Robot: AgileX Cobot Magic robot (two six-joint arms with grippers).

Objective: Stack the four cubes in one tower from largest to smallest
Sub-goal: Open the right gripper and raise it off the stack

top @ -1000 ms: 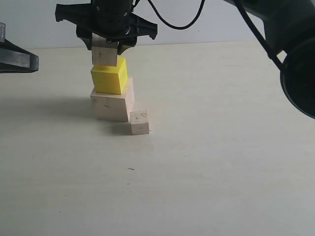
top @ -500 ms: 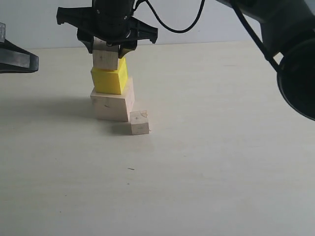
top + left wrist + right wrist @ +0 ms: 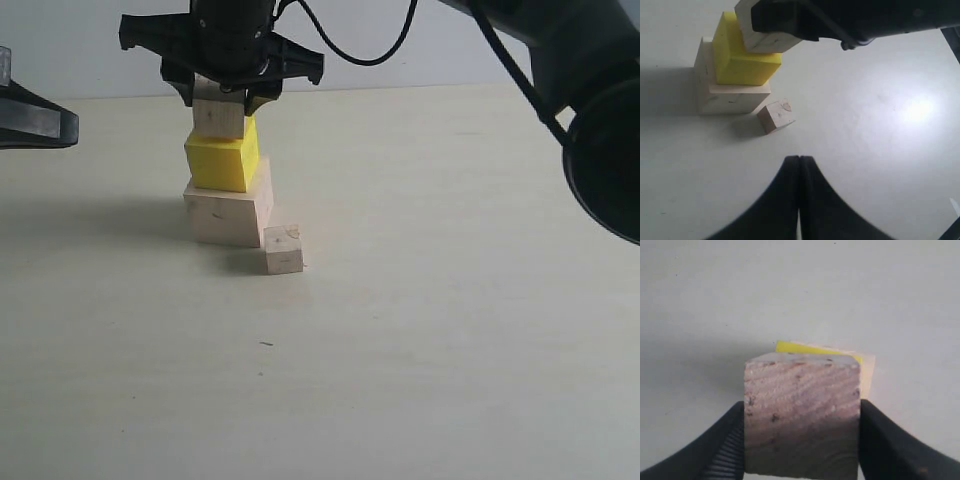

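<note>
The right gripper (image 3: 220, 98) is clamped on the medium wood cube (image 3: 220, 122), held right on top of the yellow cube (image 3: 222, 162) — that one rests on the large wood cube (image 3: 228, 212), left of middle on the table (image 3: 450, 300). The small wood cube (image 3: 284, 250) lies just near-right of the stack. The left gripper (image 3: 798, 162), jaws together, hangs well off to the left.
</note>
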